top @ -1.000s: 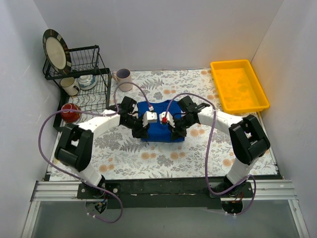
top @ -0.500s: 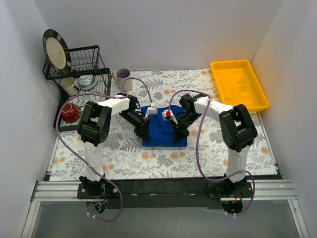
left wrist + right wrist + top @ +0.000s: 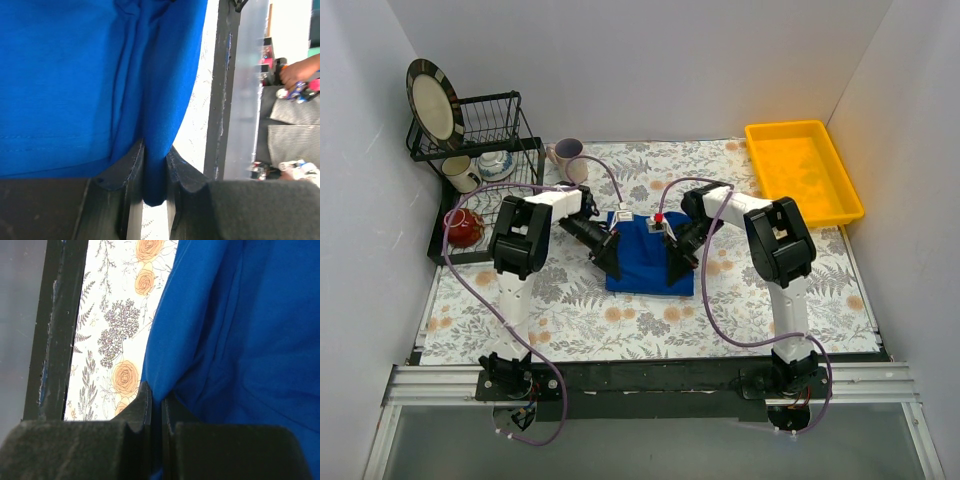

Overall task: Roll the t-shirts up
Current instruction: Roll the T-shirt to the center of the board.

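A royal-blue t-shirt lies folded in the middle of the flowered mat, with no lettering or graphic showing. My left gripper is at its left edge, shut on a fold of the blue fabric. My right gripper is at its right edge, shut on another fold of the shirt. Both wrist views show the cloth pinched between the black fingers, just above the mat.
A yellow tray stands at the back right. A black dish rack with a plate, cups and a red mug stands at the back left. A pale mug stands behind the shirt. White walls enclose the table.
Both arms have drawn back toward the far side and the forearms swung upright. The grippers stayed on the shirt's edges, and the shirt shifted slightly toward the front.
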Motion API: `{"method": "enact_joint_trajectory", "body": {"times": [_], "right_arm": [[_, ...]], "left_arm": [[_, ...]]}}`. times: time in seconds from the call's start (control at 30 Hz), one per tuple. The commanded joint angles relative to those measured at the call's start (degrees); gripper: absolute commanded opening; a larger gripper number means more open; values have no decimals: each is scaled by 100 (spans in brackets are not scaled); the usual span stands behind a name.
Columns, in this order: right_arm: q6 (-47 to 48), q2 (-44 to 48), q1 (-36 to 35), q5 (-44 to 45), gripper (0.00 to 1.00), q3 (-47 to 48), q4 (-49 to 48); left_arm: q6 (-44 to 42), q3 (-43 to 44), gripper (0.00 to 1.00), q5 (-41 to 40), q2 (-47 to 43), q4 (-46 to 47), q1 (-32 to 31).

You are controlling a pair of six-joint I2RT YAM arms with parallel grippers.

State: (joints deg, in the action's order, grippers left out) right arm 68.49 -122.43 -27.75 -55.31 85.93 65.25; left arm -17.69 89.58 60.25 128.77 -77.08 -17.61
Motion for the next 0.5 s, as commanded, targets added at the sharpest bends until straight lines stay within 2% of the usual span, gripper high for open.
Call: {"method": "enact_joint_trajectory", "body": {"times": [0.0, 0.1, 0.17, 0.3, 0.47], "right_arm": [[86, -456, 401, 706, 1, 326, 945], [-2, -790, 419, 644, 1, 695, 954], [-63, -1010, 419, 600, 1, 863, 945], [-239, -1353, 428, 583, 1, 1162, 954], [-625, -1740, 428, 714, 2, 1750, 893]], "left_arm": [[47, 253, 17, -883, 192, -211, 459], [292, 235, 29, -927, 175, -1, 547], [694, 122, 36, -1110, -9, 490, 583], [1223, -194, 62, -1603, -1148, 1667, 609], [1190, -748, 64, -1911, -2425, 2723, 373]]}}
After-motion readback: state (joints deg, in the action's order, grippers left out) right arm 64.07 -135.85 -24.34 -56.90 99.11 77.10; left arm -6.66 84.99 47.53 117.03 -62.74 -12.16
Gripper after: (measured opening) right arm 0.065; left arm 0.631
